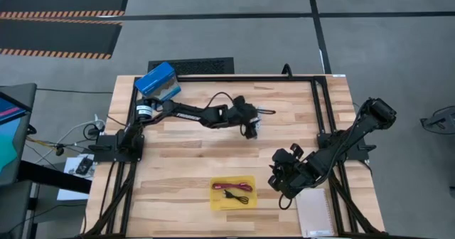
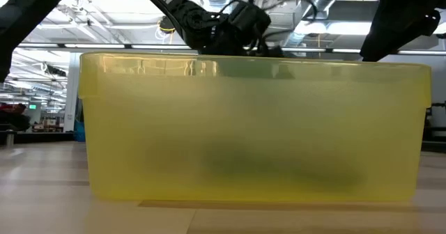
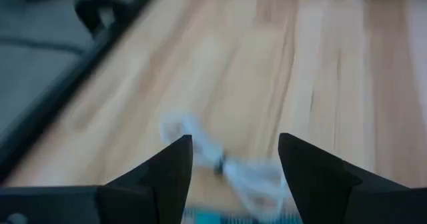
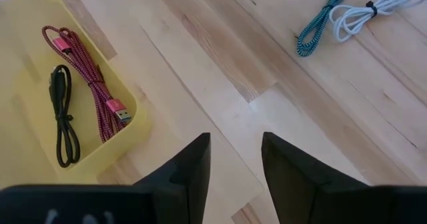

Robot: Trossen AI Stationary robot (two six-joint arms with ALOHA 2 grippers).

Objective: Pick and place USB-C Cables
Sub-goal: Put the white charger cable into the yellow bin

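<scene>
risk lies with our left gripper (image 3: pixel 233 161), open and empty over the white cable (image 3: pixel 227 171): we may snag the teal cable (image 4: pixel 319 24) alongside.

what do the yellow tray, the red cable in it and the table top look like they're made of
The yellow tray looks like translucent plastic: in the low view, dim shapes show through its wall. The red cable seems to have a braided fabric jacket, judging by its speckled weave, with shiny red plugs that are probably metal. The table top looks like pale butcher-block wood, with visible planks and grain.
</scene>
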